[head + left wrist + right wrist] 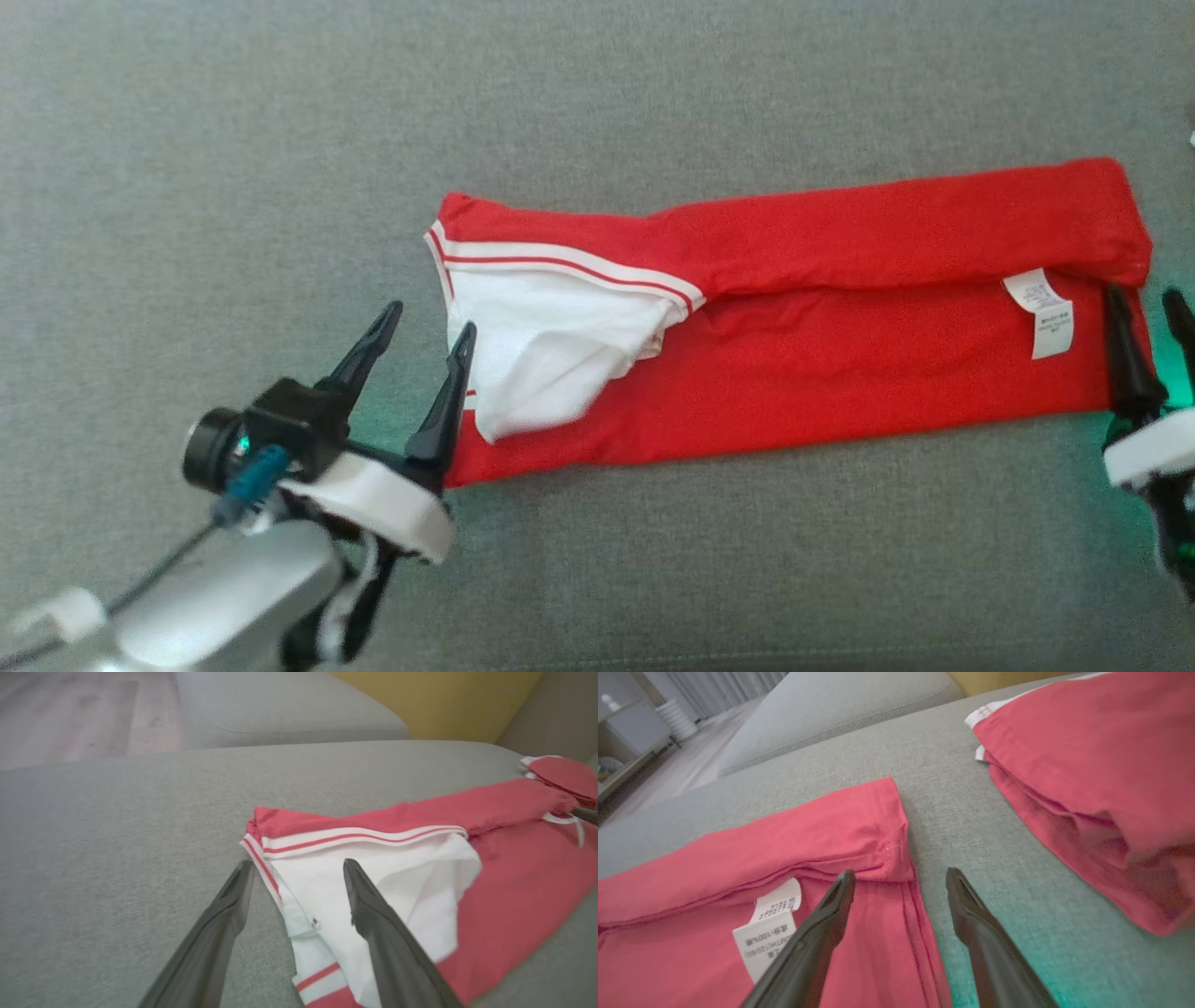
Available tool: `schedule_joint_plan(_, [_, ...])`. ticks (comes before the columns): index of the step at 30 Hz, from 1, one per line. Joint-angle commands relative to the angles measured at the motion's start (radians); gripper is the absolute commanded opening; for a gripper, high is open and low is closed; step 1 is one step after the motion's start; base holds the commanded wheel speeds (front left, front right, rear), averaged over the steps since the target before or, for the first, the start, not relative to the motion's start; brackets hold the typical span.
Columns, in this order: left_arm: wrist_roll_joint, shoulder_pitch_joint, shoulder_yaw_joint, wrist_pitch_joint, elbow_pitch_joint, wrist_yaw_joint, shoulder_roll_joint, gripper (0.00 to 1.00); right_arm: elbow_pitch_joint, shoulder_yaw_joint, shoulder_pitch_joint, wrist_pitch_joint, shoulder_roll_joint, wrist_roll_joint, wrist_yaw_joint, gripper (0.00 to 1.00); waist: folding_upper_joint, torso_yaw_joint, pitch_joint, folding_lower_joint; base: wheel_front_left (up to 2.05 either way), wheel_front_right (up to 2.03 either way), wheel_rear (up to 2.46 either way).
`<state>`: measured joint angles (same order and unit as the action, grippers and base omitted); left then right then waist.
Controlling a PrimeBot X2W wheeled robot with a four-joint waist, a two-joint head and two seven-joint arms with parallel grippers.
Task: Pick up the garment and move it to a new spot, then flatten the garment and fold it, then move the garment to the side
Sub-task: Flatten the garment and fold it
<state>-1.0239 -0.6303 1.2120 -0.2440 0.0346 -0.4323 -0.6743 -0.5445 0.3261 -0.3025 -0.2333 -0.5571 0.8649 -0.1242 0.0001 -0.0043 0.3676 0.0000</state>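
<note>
Red garment (840, 308) lies folded lengthwise, flat on grey sofa cushion (280, 140). L gripper (430, 317): jaws apart, nothing held, at white-trim end. R gripper (1141, 294): jaws apart, nothing held, opposite end near care label (1046, 313).

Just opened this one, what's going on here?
A two-armed robot is working on a red garment with white trim, which lies folded lengthwise on a grey cushion. Its left hand is open at the white-trimmed end, and its right hand is open at the care label end. Neither grips cloth. A second red garment, folded, lies apart nearby.
</note>
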Motion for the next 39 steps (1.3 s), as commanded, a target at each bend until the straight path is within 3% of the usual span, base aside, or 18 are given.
schedule_joint_plan(1, [0.051,0.032,-0.112,-0.016,-0.004,-0.050,0.031,1.00,0.030,-0.051,0.057,-0.022,0.011,-0.023,-0.007,1.00,-0.0001,0.014,-0.032,0.0000,0.00,0.00,0.00])
schedule_joint_plan(4, [0.201,0.142,-0.265,-0.017,0.003,-0.110,0.140,1.00,0.057,-0.160,0.096,-0.027,0.077,-0.059,-0.007,1.00,-0.0001,0.031,-0.063,0.0000,0.00,0.00,0.00])
schedule_joint_plan(7, [0.348,0.265,-0.385,-0.017,0.028,-0.119,0.241,1.00,0.070,-0.261,0.121,-0.028,0.129,-0.116,-0.007,1.00,-0.0001,0.059,-0.088,0.0000,0.00,0.00,0.00])
schedule_joint_plan(11, [0.510,0.383,-0.470,-0.018,0.046,-0.079,0.340,1.00,0.010,-0.350,0.103,-0.020,0.184,-0.162,-0.007,1.00,-0.0001,0.096,-0.112,0.0000,0.00,0.00,0.00])
schedule_joint_plan(14, [0.607,0.425,-0.492,-0.018,0.033,-0.036,0.379,1.00,-0.064,-0.389,0.053,0.021,0.193,-0.198,-0.007,1.00,-0.0001,0.123,-0.118,0.0000,0.00,0.00,0.00])
schedule_joint_plan(20, [0.685,0.460,-0.544,-0.018,0.012,0.030,0.438,1.00,-0.183,-0.443,-0.026,0.087,0.205,-0.241,-0.007,0.98,-0.0001,0.155,-0.118,0.0000,0.00,0.00,0.00])
schedule_joint_plan(21, [0.695,0.465,-0.554,-0.018,0.008,0.043,0.447,1.00,-0.205,-0.447,-0.036,0.101,0.205,-0.250,-0.007,0.85,-0.0001,0.160,-0.119,0.0000,0.00,0.00,0.00])
schedule_joint_plan(22, [0.705,0.470,-0.564,-0.018,0.004,0.055,0.456,1.00,-0.225,-0.448,-0.044,0.120,0.208,-0.256,-0.007,0.49,-0.0001,0.164,-0.120,0.0000,0.00,0.00,0.00])
schedule_joint_plan(23, [0.712,0.476,-0.575,-0.018,0.000,0.066,0.465,1.00,-0.243,-0.448,-0.048,0.138,0.211,-0.261,-0.007,0.19,-0.0001,0.167,-0.123,0.0000,0.00,0.00,0.00])
schedule_joint_plan(24, [0.721,0.482,-0.586,-0.018,-0.003,0.076,0.474,1.00,-0.258,-0.447,-0.050,0.155,0.215,-0.264,-0.007,0.00,-0.0001,0.170,-0.127,0.0000,0.00,0.00,0.00])
schedule_joint_plan(28, [0.751,0.510,-0.634,-0.018,-0.008,0.109,0.503,1.00,-0.289,-0.450,-0.045,0.191,0.232,-0.269,-0.007,0.00,-0.0001,0.170,-0.145,0.0000,0.00,0.00,0.00])
schedule_joint_plan(32, [0.775,0.538,-0.670,-0.018,-0.016,0.141,0.526,1.00,-0.271,-0.455,-0.028,0.157,0.233,-0.291,-0.007,0.00,-0.0001,0.158,-0.171,0.0000,0.00,0.00,0.00])
schedule_joint_plan(39, [0.812,0.569,-0.717,-0.018,-0.023,0.192,0.554,1.00,-0.235,-0.518,-0.053,0.147,0.088,-0.350,-0.007,0.00,-0.0001,0.125,-0.197,0.0000,0.00,0.00,0.00])
